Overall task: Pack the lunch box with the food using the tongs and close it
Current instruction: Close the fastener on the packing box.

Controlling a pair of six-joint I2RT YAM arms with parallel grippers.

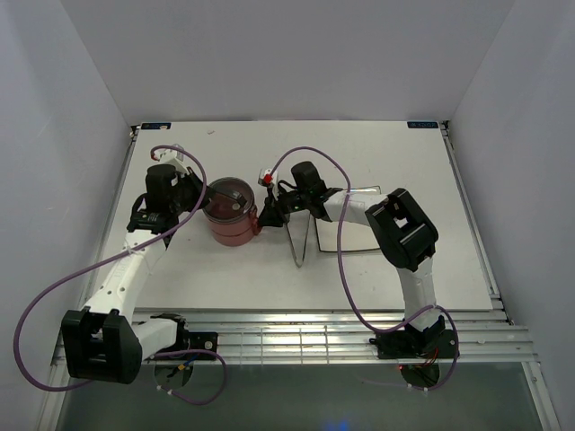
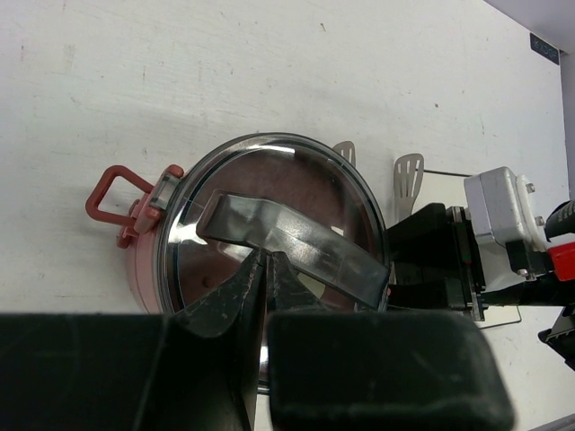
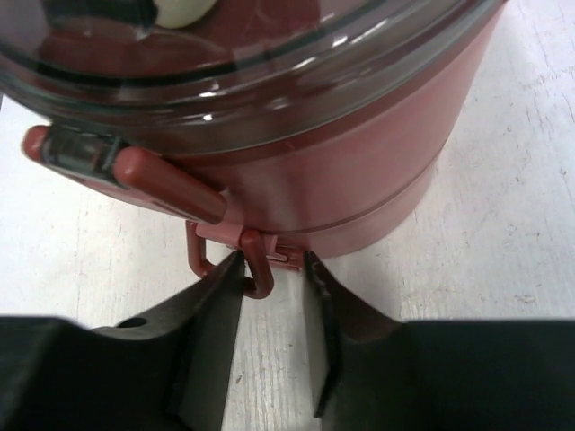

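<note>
The lunch box (image 1: 235, 224) stands stacked left of the table's centre, two dusty-red tiers (image 3: 341, 180) under a clear grey cover (image 2: 269, 180). My left gripper (image 2: 267, 256) is over it, shut, its tips against the near edge of the cover's grey handle (image 2: 305, 242). My right gripper (image 3: 274, 260) is low at the box's right side, open, with the red clasp loop (image 3: 256, 269) between its tips and touching only the left finger (image 3: 216, 296). The silver tongs (image 1: 304, 238) lie on the table right of the box. The food is hidden, except a pale bit (image 3: 184, 9) under the cover.
A white square plate (image 1: 355, 235) lies just right of the tongs, under the right arm. A second red clasp (image 2: 112, 202) sticks out on the box's left side. The tongs' slotted tips (image 2: 409, 175) point away from me.
</note>
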